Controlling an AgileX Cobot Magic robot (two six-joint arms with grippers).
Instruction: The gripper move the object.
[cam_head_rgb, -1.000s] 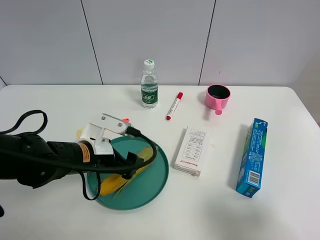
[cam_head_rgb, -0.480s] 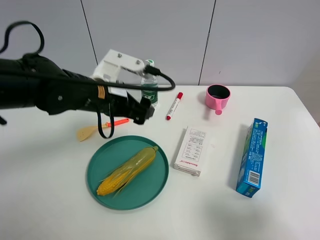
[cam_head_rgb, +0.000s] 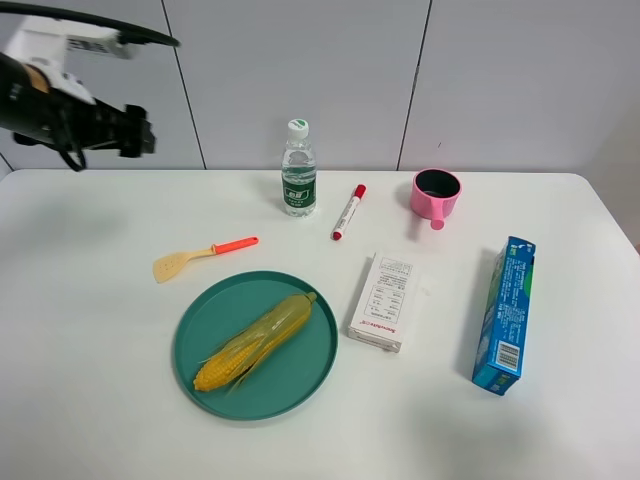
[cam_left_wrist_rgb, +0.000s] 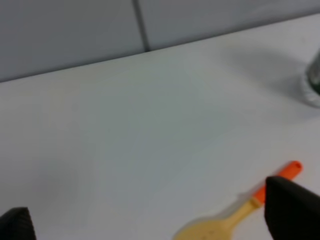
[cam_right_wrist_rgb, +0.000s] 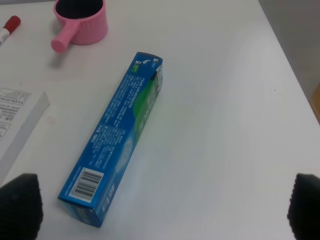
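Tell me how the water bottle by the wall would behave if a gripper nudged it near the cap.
The water bottle stands upright, tall and narrow, so a high nudge would probably tip it. Its round body would likely roll once down, perhaps toward the red marker. The clear plastic looks smooth, so possibly slippery.

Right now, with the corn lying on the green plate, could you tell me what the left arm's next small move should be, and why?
Probably none beyond parking clear. The corn cob lies on the green plate, untouched, and the left gripper is raised near the back wall, jaws open and empty. The job looks done.

water bottle (cam_head_rgb: 298, 168), red marker (cam_head_rgb: 348, 211) and pink cup (cam_head_rgb: 436, 193) stand along the back.
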